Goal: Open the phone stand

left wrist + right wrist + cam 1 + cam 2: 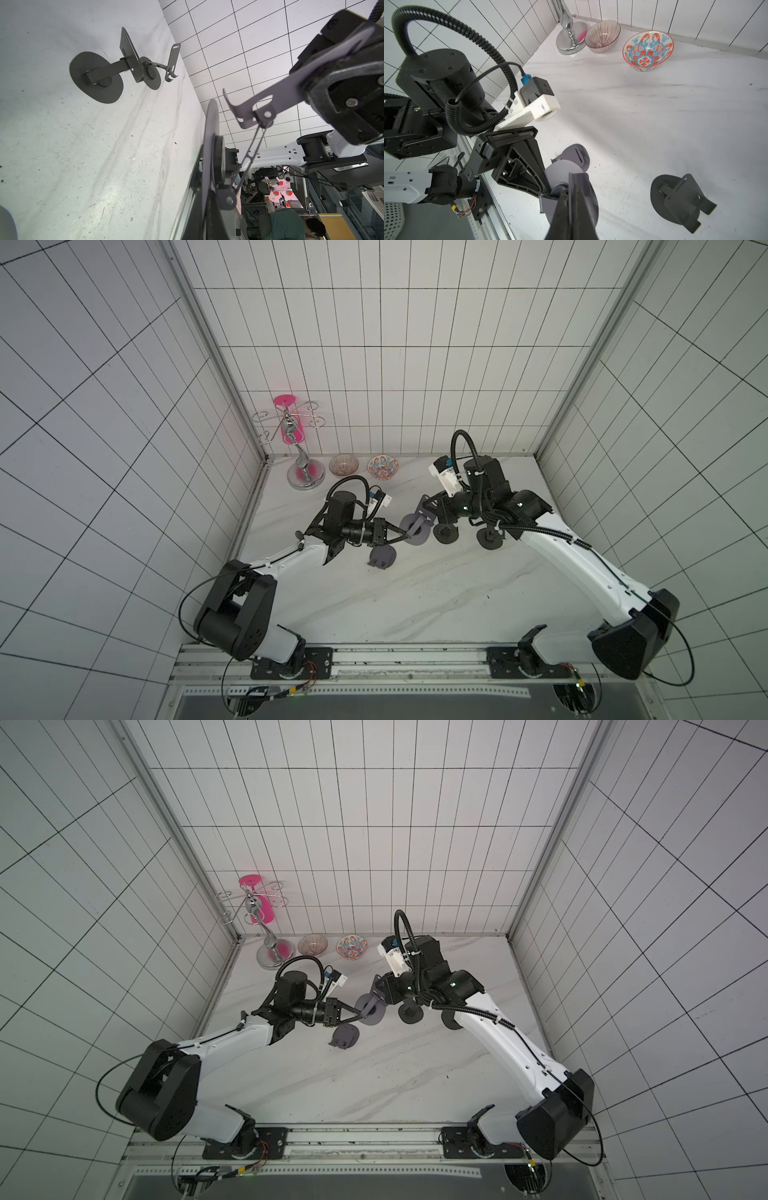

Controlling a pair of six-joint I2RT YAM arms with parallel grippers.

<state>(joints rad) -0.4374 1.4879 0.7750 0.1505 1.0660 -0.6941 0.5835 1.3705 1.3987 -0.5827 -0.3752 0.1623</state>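
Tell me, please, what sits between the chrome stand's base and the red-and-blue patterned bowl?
The brown-striped bowl sits there, close beside the chrome base; both top views show it.

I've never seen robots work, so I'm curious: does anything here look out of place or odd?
The grey phone stand is pinched between the left gripper and right gripper, its round base tilted instead of lying flat on the table. The two black stands sit flat. Nothing looks spilled or broken.

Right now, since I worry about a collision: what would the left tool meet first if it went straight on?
The left tool grips the grey phone stand; beyond it, probably the right tool, clamped on the same stand.
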